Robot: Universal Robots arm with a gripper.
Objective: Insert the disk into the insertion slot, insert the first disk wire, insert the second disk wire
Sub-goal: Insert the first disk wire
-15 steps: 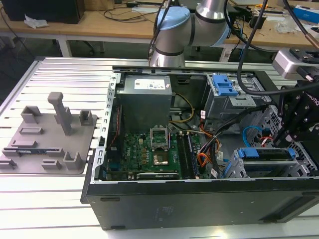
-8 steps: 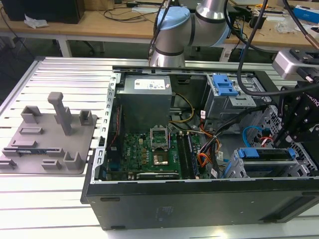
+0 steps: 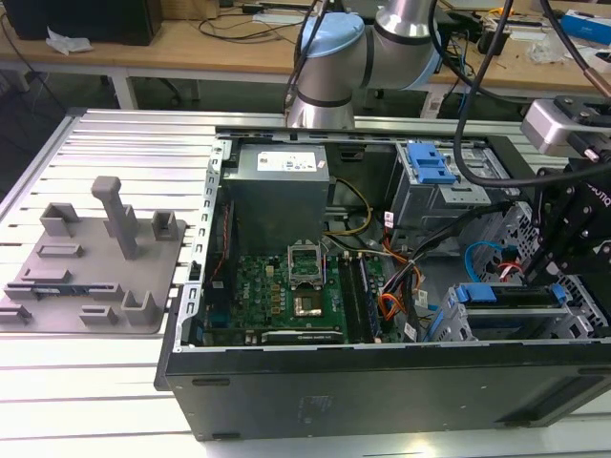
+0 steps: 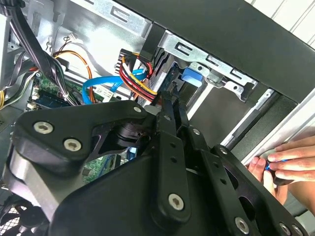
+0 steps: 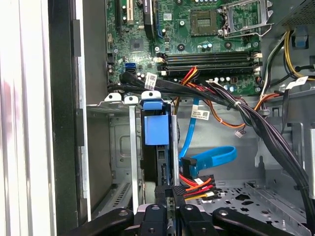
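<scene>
First wrist view: inside an open computer case [image 5: 64, 123], the claw [image 5: 169, 200] is pinched closed on the black plug [image 5: 173, 190] of a disk wire [image 5: 199, 185], a bundle of red, orange and yellow strands. The disk [image 5: 156, 129], framed by its bright blue carrier, already stands on edge in the insertion slot [image 5: 133, 147], straight ahead of the claw. The plug appears to touch the disk's near end; whether it is fully seated is hidden. A flat blue cable [image 5: 211, 156] hangs loose just beside the claw, its end apart from the disk. The plug is likely small, rigid and light, while its strands are limp, so the hold belongs on the plug's body, not the strands. The disk itself is probably stiff, heavier and sensitive to knocks. In the second wrist view, a person's hand [image 4: 289, 164] rests outside the case, well apart from the claw's tip.
</scene>
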